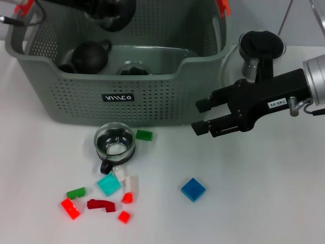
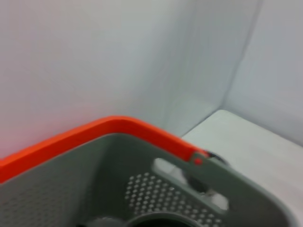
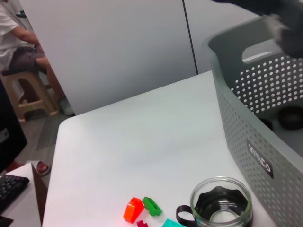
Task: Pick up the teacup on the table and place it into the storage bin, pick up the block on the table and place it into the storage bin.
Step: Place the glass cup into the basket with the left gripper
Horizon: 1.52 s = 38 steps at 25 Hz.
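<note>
The teacup (image 1: 115, 142), clear glass with a black handle, stands upright on the white table just in front of the storage bin (image 1: 152, 104); it also shows in the right wrist view as the teacup (image 3: 220, 208) beside the bin wall (image 3: 251, 118). Loose blocks lie around it: a green block (image 1: 144, 134), a cyan block (image 1: 108, 184), a blue block (image 1: 193, 189) and several red ones (image 1: 70, 208). My right gripper (image 1: 199, 116) hovers open to the right of the cup, fingers pointing toward it, holding nothing. My left arm (image 1: 104, 11) hangs over the bin's back; its orange handle (image 2: 94, 135) fills the left wrist view.
Inside the bin sit a black teapot (image 1: 91, 55) and a glass piece (image 1: 134, 68). A glass pitcher with a black lid (image 1: 261, 48) stands behind my right arm. A green block (image 3: 151, 205) and an orange-red block (image 3: 133, 209) lie near the cup. A person sits beyond the table.
</note>
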Each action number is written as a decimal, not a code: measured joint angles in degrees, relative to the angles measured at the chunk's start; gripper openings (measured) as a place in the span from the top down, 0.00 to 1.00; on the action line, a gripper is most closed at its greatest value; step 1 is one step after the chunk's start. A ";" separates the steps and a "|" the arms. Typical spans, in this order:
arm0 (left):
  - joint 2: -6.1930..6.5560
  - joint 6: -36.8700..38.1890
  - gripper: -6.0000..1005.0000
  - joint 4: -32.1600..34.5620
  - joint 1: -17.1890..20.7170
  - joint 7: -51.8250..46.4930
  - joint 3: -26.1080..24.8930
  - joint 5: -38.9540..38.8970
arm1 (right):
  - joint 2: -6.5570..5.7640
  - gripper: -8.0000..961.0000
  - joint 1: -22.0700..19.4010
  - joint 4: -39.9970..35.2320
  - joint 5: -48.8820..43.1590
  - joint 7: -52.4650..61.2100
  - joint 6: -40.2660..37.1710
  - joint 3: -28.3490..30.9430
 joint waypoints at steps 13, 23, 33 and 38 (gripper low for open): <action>-0.70 -19.89 0.89 13.68 -4.42 -4.48 14.02 3.44 | -0.12 0.30 -0.34 0.08 -0.04 0.11 -1.59 0.96; -3.26 -26.39 0.88 16.64 -4.55 -4.57 16.23 7.29 | -0.27 0.30 -0.36 1.56 -0.09 -0.59 -1.63 0.57; -6.02 -29.78 0.88 16.92 -4.70 -5.64 16.34 12.35 | -0.29 0.30 -0.36 2.05 -0.23 -0.91 -1.95 0.52; -6.37 -30.88 0.87 17.42 -4.68 -5.67 16.47 12.97 | -0.17 0.30 -0.36 2.05 -0.27 -1.02 -1.91 0.54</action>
